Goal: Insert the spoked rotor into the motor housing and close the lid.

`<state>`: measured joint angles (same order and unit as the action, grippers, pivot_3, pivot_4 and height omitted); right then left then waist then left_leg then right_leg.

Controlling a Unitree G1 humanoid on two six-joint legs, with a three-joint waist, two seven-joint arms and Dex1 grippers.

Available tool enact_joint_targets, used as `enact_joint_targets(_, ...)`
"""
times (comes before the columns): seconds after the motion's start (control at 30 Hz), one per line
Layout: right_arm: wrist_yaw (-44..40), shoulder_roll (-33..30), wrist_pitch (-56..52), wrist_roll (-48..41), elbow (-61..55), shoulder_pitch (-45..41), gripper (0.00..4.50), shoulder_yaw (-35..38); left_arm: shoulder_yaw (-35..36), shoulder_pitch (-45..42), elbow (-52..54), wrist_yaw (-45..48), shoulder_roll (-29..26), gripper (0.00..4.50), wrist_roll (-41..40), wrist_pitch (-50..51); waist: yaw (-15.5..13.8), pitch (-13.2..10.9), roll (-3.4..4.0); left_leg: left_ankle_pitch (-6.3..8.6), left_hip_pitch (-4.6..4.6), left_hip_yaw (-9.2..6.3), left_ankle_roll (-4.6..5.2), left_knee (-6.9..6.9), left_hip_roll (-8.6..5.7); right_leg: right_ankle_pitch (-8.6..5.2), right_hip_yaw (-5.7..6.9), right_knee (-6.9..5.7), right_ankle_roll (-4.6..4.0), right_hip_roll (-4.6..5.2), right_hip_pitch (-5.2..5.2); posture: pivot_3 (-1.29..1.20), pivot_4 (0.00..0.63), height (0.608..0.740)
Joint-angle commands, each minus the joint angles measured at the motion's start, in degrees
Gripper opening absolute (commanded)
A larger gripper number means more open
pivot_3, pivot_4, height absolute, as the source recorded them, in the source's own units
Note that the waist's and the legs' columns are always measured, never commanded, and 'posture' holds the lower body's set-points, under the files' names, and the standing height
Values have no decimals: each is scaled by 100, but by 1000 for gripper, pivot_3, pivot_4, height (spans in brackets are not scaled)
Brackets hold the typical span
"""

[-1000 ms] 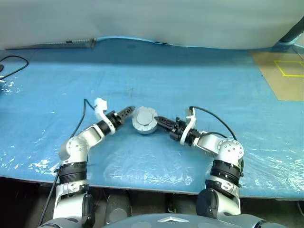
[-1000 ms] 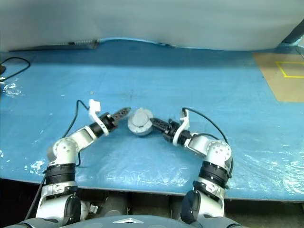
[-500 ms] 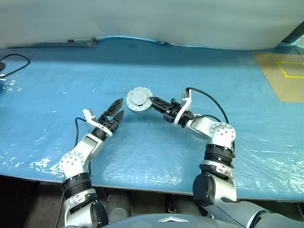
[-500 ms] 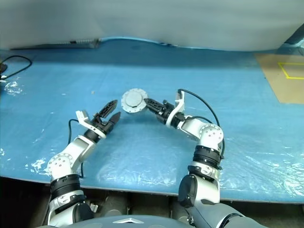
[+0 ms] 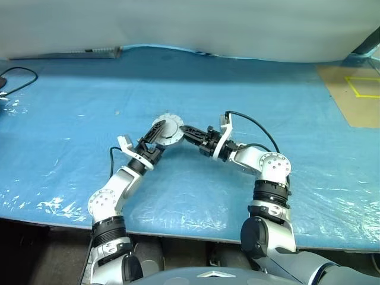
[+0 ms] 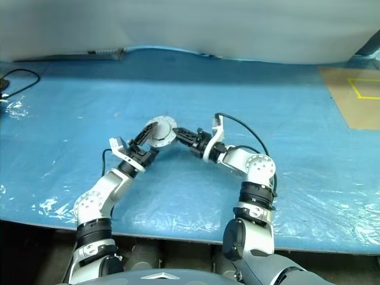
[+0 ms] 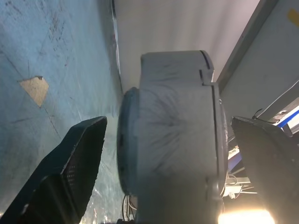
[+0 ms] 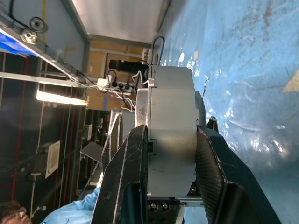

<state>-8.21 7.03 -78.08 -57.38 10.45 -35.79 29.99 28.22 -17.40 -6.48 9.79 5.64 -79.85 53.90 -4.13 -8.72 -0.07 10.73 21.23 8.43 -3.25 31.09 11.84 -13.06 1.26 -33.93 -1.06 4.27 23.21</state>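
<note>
A blue plastic sheet (image 5: 196, 89) covers the table, with a pale wall behind it and a brown patch marked with yellow tape (image 5: 356, 89) at the far right. Nearest, the left gripper (image 5: 155, 132) reaches up from the left, its two black fingers spread wide on either side of the motor housing (image 5: 167, 129) without closing on it. The right gripper (image 5: 189, 129) comes in from the right and clamps the housing by its two flat faces, holding it level above the sheet. At the far left lies a black cable (image 5: 15, 83).
</note>
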Motion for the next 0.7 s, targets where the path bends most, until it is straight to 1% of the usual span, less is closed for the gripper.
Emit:
enact_joint_targets(0.03,-13,231,-59,-528,-318,-17,1032,-52,-98,-63,39,111,6,4136,-176,-98,-1,0,0,0,0,0,0,0,0,0,0,0,0,0,0,0,150,740)
enact_joint_targets(0.1,55,218,-61,-576,-308,-17,1032,-47,-93,-1,90,105,-19,3651,-256,-90,-1,0,0,0,0,0,0,1,0,1,0,0,1,0,0,0,150,740)
enact_joint_targets(0.17,72,173,-55,-600,-328,-12,1032,-98,-91,48,126,99,-51,2960,-303,-81,1,0,0,0,0,0,0,2,0,1,0,-1,2,0,0,0,150,740)
enact_joint_targets(0.2,-16,106,14,-523,-423,23,1032,-239,-88,60,132,84,-77,2612,-293,-99,0,0,-1,0,0,0,0,2,0,1,0,-2,2,0,0,0,150,740)
enact_joint_targets(0.23,-83,53,71,-461,-495,55,1032,-357,-90,63,128,63,-107,2360,-280,-126,1,0,-1,0,0,-1,0,3,0,1,0,-3,2,0,0,0,150,740)
enact_joint_targets(0.47,-189,-97,327,-363,-627,216,1032,-697,-44,-230,-209,132,-491,2383,-20,-414,-6,0,-1,0,-1,-2,0,13,0,4,0,-8,4,0,-2,0,150,740)
enact_joint_targets(0.53,-193,-259,506,-151,-651,326,1797,-825,7,-506,-564,236,-734,2384,169,-567,-15,0,-1,0,-1,-3,0,19,0,4,-1,-15,4,0,-2,0,150,740)
enact_joint_targets(0.57,-274,-389,668,51,-762,415,1980,-1020,33,-688,-836,294,-869,2383,307,-666,-20,-1,-2,0,-2,-5,0,22,0,4,-1,-20,4,1,-2,0,150,740)
enact_joint_targets(0.63,-499,-621,942,357,-1045,587,2716,-1443,65,-1015,-1329,488,-1097,2383,524,-825,-13,-1,-3,0,-11,-7,0,33,0,4,-4,-41,4,0,-2,0,150,740)
enact_joint_targets(0.7,-790,-969,1384,850,-1445,788,3424,-2065,77,-1414,-1882,720,-1316,2383,783,-1016,-36,-3,-5,0,-12,-8,0,39,-2,4,-7,-46,5,1,-3,0,150,740)
